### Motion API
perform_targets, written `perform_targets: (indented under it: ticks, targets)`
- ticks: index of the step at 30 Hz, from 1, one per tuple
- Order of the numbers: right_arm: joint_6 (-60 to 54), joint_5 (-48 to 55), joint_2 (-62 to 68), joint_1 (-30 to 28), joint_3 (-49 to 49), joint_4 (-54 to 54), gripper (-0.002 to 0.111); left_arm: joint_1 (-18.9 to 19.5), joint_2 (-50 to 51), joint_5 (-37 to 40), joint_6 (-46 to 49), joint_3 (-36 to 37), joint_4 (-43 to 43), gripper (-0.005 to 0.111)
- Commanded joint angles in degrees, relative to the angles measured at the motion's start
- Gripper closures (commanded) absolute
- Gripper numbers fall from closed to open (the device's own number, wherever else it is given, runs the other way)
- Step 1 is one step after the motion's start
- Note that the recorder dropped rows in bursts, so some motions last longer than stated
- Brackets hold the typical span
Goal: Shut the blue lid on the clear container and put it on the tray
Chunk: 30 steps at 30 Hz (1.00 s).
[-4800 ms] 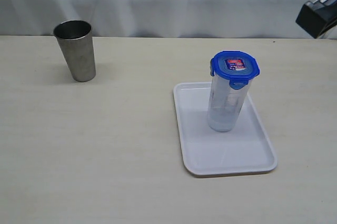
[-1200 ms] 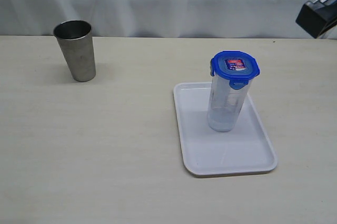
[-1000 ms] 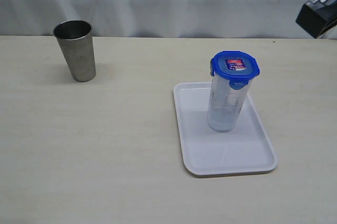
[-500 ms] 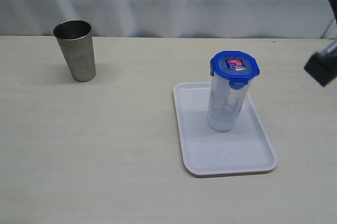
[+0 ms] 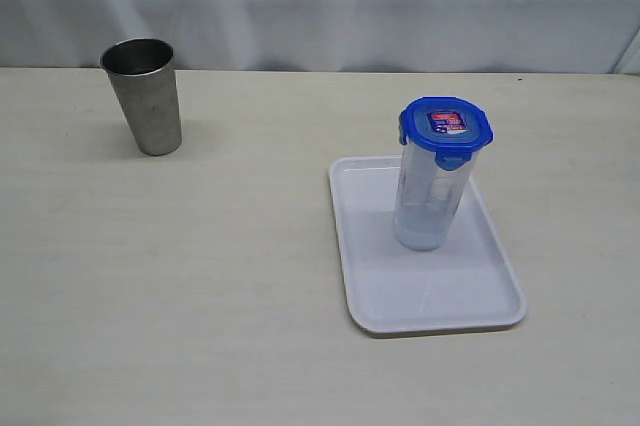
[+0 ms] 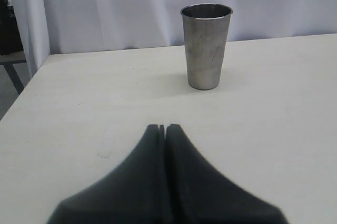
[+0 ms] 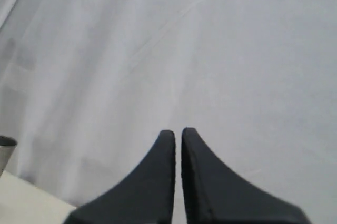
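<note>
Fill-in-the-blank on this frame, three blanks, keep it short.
1. The tall clear plastic container is capped by a bright ____ plastic lid.
2. It stands ____ on the flat white rectangular tray.
3. The left gripper and the right gripper are both ____.
Missing: blue; upright; shut

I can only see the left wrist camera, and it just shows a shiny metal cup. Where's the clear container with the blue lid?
Observer: The clear container stands upright on the tray, with the blue lid on top.
Operator: What's the other gripper doing?
Observer: The right gripper is shut, holds nothing and points at the white curtain.
</note>
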Motion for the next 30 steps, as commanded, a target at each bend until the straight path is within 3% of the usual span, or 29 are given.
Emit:
perform_targets:
  ticks: [1,15,18,25,30]
  targets:
    - [0.11,-7.98,-5.58,-3.69,0.73,0.25,0.104,0.07,-0.17,-0.23,0.00,0.19,-0.15,0.107]
    - [-0.04,2.46,-8.04,-4.13,0.73,5.69,0.104,0.07,-0.17,-0.23,0.00,0.19,-0.15,0.107]
    - [-0.04,12.13,-8.04,-4.13,0.73,11.17,0.104,0.07,-0.17,-0.23,0.00,0.19,-0.15,0.107]
    - [-0.11,35.85,-8.04,-4.13,0.73,11.17,0.104,0.07,-0.17,-0.23,0.00,0.19,-0.15,0.107]
    - [0.44,45.30,-8.04,-4.13,0.73,11.17,0.104,0.07,-0.17,-0.23,0.00,0.19,-0.15,0.107]
